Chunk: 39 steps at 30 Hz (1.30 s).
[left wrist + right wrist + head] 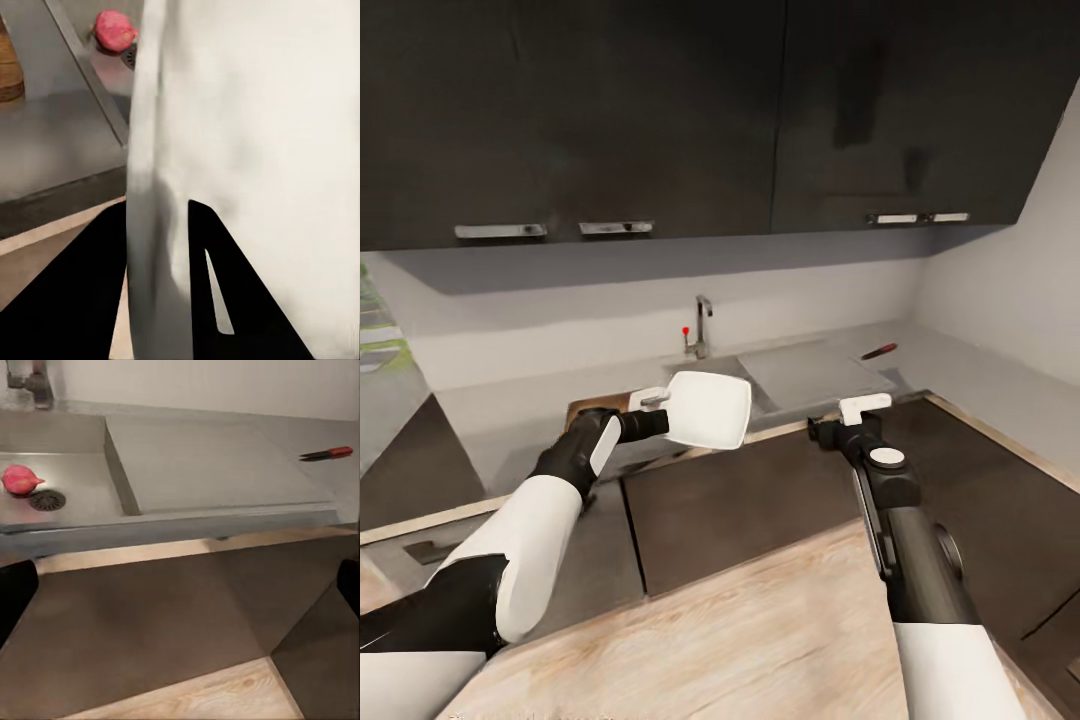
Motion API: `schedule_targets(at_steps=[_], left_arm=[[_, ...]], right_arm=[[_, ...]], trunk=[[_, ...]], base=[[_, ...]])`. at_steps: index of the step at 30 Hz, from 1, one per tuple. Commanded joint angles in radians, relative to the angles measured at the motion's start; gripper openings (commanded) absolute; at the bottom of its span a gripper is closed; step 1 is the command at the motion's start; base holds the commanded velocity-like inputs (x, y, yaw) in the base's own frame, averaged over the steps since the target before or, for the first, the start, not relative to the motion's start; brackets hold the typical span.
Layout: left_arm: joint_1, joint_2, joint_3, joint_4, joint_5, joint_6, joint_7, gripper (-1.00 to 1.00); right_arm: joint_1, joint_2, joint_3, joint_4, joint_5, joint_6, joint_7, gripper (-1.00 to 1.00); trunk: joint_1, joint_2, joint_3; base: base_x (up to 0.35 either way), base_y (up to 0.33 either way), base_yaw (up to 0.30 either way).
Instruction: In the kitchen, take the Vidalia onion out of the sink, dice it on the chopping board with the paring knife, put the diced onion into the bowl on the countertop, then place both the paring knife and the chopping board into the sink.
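Pale plank floor fills the lower frame. Left gripper (656, 412) jaws clamp the bowl (710, 408) mid-frame; right gripper (180, 592) jaws are spread, empty. Onion (21, 479) lies undiced in the sink (75, 506), paring knife (327, 453) upper right: everything remains.

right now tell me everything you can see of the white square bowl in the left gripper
The shallow white bowl, square with rounded corners, looks like smooth glazed ceramic and seems empty. The left gripper is clamped on its rim, one finger either side of the wall in the left wrist view. It is held tilted, its inside facing the head camera, lifted in front of the grey steel sink. It appears clear of the light grey countertop.
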Motion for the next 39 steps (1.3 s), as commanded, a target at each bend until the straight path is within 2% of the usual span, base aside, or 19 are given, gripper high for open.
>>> schedule_targets(at_steps=[1,25,39], left_arm=[[-0.001,-0.001,0.007,-0.001,0.004,0.007,-0.003,-1.00],[-0.001,-0.001,0.007,-0.001,0.004,0.006,-0.003,-1.00],[-0.001,-0.001,0.006,-0.001,0.004,0.007,-0.003,-1.00]], right_arm=[[-0.001,0.001,-0.002,-0.002,0.011,0.004,0.010,1.00],[-0.001,0.001,-0.002,-0.001,0.011,0.005,0.010,1.00],[-0.001,0.001,-0.002,-0.002,0.011,0.004,0.010,1.00]], trunk=[[0.001,-0.002,-0.002],[0.001,-0.002,-0.002],[0.001,-0.002,-0.002]], base=[[0.073,0.204,0.273],[0.195,0.187,0.285],[0.065,0.037,0.286]])
